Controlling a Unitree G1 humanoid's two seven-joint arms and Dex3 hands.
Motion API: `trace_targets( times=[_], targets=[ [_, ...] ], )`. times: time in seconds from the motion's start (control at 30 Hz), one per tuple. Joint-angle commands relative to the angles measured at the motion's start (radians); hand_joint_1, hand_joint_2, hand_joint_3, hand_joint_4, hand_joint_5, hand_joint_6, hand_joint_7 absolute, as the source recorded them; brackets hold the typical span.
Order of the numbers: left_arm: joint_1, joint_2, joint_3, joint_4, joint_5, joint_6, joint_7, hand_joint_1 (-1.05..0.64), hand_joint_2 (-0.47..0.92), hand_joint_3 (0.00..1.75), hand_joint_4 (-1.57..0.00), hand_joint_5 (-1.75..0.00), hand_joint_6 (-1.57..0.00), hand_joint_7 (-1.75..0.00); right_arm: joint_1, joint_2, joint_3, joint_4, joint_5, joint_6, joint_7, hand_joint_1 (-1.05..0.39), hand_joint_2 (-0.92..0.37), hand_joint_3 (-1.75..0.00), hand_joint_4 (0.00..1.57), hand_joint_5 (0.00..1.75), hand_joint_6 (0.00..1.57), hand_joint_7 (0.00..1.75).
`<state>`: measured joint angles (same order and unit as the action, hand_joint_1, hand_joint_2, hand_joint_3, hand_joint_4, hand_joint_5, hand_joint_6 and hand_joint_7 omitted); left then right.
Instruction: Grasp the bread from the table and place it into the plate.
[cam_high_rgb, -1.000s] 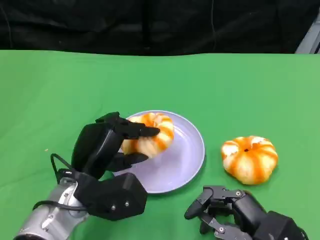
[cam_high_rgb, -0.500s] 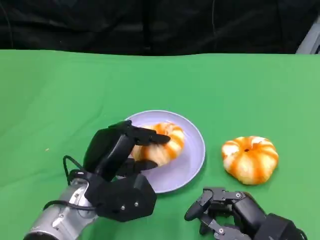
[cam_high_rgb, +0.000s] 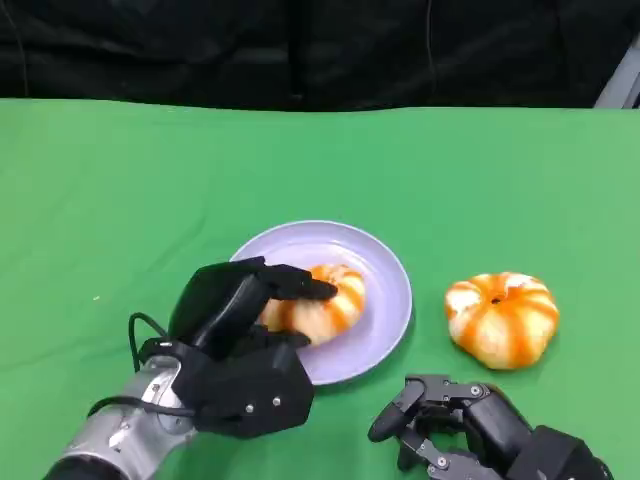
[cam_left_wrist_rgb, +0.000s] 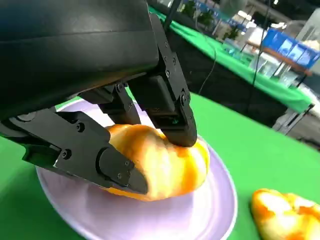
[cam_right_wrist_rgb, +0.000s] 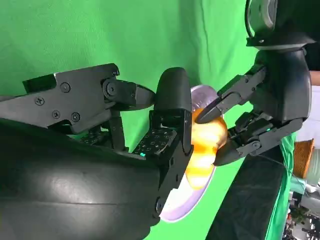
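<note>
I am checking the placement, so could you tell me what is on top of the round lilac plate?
One orange-striped bread roll lies on the round lilac plate, gripped by the black left hand. The hand covers the roll's near side and the plate under it.

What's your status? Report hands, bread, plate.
Left hand gripping bread over the plate. Right hand empty, fingers closed, near table edge. Second bread beside plate, not obstructing.

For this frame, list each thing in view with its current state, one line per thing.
Left hand: fingers closed around the bread over the plate.
Bread: held, resting on the plate.
Plate: flat on the table, bread on it.
Second bread: loose on the table, beside the plate.
Right hand: holds nothing, fingers closed.
</note>
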<state>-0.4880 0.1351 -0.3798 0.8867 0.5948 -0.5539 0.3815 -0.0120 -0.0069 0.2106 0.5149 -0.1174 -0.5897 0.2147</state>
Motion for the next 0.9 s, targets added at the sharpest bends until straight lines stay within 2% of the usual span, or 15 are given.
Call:
trace_targets(
  times=[0.03,0.33,0.37,0.43,0.5,0.53,0.57,0.6,0.63,0.73,0.77,0.8,0.9],
  targets=[
    [-0.026,0.008,-0.007,0.039,0.001,0.013,-0.006,-0.05,0.90,0.02,-0.84,-0.54,-1.32,0.00,0.005,-0.008,-0.005,-0.021,0.010,0.018,0.001,-0.10,-0.92,-0.47,0.68,1.44,0.79,1.01],
    [-0.051,0.003,-0.008,0.091,-0.015,0.018,-0.022,-0.05,0.91,0.01,-0.83,-0.47,-1.29,0.00,0.005,-0.008,-0.004,-0.025,0.008,0.019,0.001,-0.10,-0.92,-0.47,0.68,1.43,0.79,1.02],
    [-0.054,0.005,-0.009,0.096,-0.013,0.017,-0.022,-0.11,0.91,0.01,-0.82,-0.42,-1.22,0.00,0.005,-0.008,-0.003,-0.026,0.008,0.022,0.000,-0.10,-0.92,-0.47,0.69,1.44,0.79,1.02],
    [-0.058,0.011,-0.016,0.098,-0.005,0.021,-0.028,-0.14,0.92,0.01,-0.82,-0.38,-1.19,0.00,0.003,-0.008,-0.004,-0.022,0.007,0.019,0.000,-0.11,-0.92,-0.47,0.69,1.44,0.79,1.02],
    [-0.060,0.016,-0.022,0.094,0.002,0.029,-0.036,-0.21,0.92,0.03,-0.79,-0.14,-0.96,0.00,0.002,-0.008,-0.004,-0.017,0.008,0.013,0.000,-0.10,-0.92,-0.48,0.69,1.45,0.79,1.03],
    [-0.060,0.017,-0.024,0.093,0.004,0.031,-0.039,-0.22,0.92,0.03,-0.79,-0.10,-0.93,0.00,0.001,-0.008,-0.004,-0.016,0.008,0.012,0.000,-0.10,-0.92,-0.48,0.69,1.45,0.79,1.03],
    [-0.061,0.019,-0.023,0.093,0.002,0.028,-0.040,-0.22,0.92,0.03,-0.80,-0.08,-0.92,0.00,0.002,-0.008,-0.004,-0.019,0.006,0.015,-0.001,-0.10,-0.92,-0.48,0.69,1.45,0.79,1.03],
    [-0.062,0.020,-0.023,0.094,0.000,0.026,-0.041,-0.26,0.92,0.07,-0.78,-0.05,-0.82,0.00,0.002,-0.008,-0.004,-0.021,0.005,0.017,-0.002,-0.10,-0.92,-0.47,0.69,1.44,0.79,1.03],
    [-0.062,0.021,-0.023,0.094,-0.001,0.025,-0.042,-0.28,0.92,0.08,-0.77,-0.04,-0.78,0.00,0.002,-0.008,-0.004,-0.022,0.004,0.018,-0.003,-0.10,-0.92,-0.47,0.69,1.44,0.78,1.03],
    [-0.060,0.022,-0.020,0.093,-0.007,0.015,-0.037,-0.29,0.92,0.09,-0.77,-0.03,-0.75,0.00,0.001,-0.008,-0.004,-0.021,0.002,0.017,-0.004,-0.10,-0.92,-0.47,0.69,1.44,0.78,1.03],
    [-0.058,0.022,-0.018,0.092,-0.010,0.008,-0.033,-0.42,0.92,0.25,-0.75,-0.02,-0.68,0.00,0.001,-0.008,-0.004,-0.019,0.001,0.015,-0.005,-0.10,-0.92,-0.47,0.69,1.44,0.79,1.03],
    [-0.057,0.022,-0.016,0.092,-0.012,0.003,-0.030,-0.46,0.92,0.31,-0.74,-0.01,-0.65,0.00,0.001,-0.008,-0.004,-0.018,0.000,0.014,-0.006,-0.11,-0.92,-0.47,0.69,1.45,0.79,1.03],
    [-0.057,0.023,-0.015,0.093,-0.013,-0.001,-0.028,-0.50,0.92,0.36,-0.73,-0.01,-0.63,0.00,0.000,-0.007,-0.004,-0.018,-0.001,0.014,-0.006,-0.11,-0.92,-0.47,0.70,1.45,0.79,1.04]
  ],
)
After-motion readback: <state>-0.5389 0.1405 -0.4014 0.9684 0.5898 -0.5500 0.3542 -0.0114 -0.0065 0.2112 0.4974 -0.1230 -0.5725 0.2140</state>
